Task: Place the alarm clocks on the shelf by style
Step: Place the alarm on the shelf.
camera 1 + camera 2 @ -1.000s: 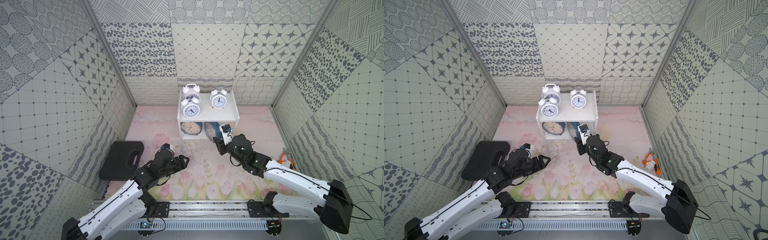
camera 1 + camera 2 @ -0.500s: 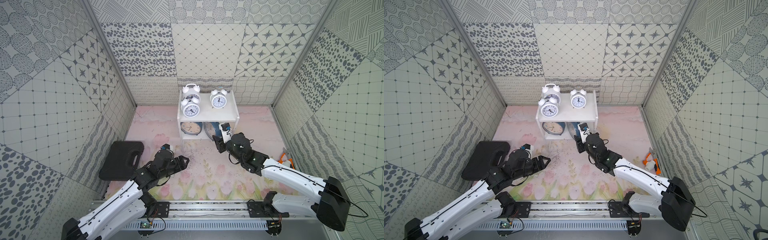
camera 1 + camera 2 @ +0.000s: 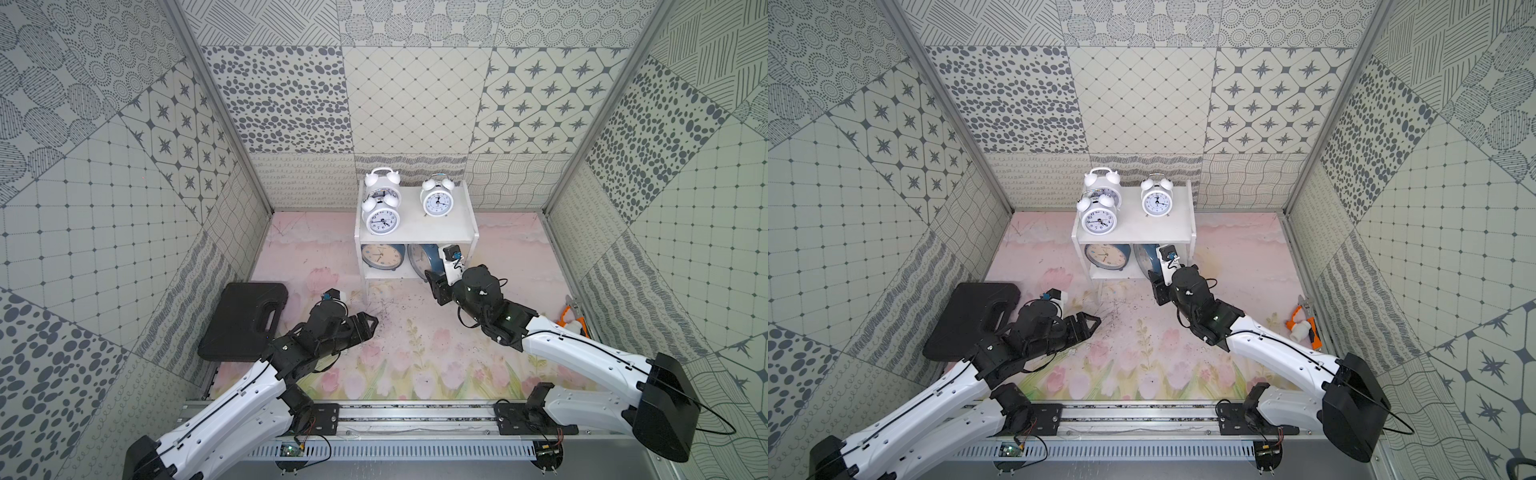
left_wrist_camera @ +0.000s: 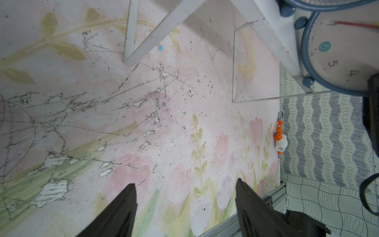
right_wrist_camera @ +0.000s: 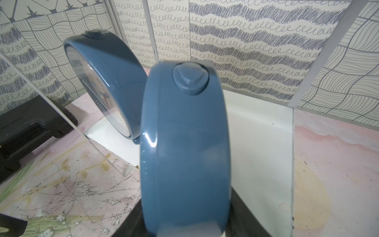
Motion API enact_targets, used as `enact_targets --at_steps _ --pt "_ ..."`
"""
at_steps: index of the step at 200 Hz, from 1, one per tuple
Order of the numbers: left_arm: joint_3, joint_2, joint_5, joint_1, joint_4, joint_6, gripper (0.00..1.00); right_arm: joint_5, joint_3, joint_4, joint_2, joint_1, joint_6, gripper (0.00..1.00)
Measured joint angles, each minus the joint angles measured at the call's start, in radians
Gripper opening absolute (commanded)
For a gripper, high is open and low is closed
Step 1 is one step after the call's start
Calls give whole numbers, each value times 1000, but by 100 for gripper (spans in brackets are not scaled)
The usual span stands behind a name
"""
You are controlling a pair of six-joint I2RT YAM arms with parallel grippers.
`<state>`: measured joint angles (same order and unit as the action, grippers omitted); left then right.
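Your left gripper point(image 4: 185, 182) is wide open and empty over the floral mat point(image 3: 415, 332) so leave it parked, and beside the front-facing blue clock point(image 3: 380, 257) on the shelf's point(image 3: 455, 220) lower tier, twist the sideways blue clock point(image 5: 184, 143) face-out between your right gripper's point(image 3: 433, 279) jaws (can't tell if they're clamped), then back out straight.

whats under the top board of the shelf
On the lower board stand a front-facing blue clock and a blue clock turned sideways. The top board hides their upper parts and the space behind.
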<state>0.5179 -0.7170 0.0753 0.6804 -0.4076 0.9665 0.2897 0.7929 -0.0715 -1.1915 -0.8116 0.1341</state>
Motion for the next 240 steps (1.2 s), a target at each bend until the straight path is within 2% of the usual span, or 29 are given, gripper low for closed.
enact_targets --at_steps 47,128,184,240 --pt "-3 3 0 0 0 0 78 0 19 18 -11 2 2 45" --pt "-9 8 0 0 0 0 78 1 40 7 -40 7 -15 66" --pt "-10 9 0 0 0 0 78 8 39 7 -33 7 -11 68" --pt "-17 9 0 0 1 0 78 26 3 8 68 9 16 69"
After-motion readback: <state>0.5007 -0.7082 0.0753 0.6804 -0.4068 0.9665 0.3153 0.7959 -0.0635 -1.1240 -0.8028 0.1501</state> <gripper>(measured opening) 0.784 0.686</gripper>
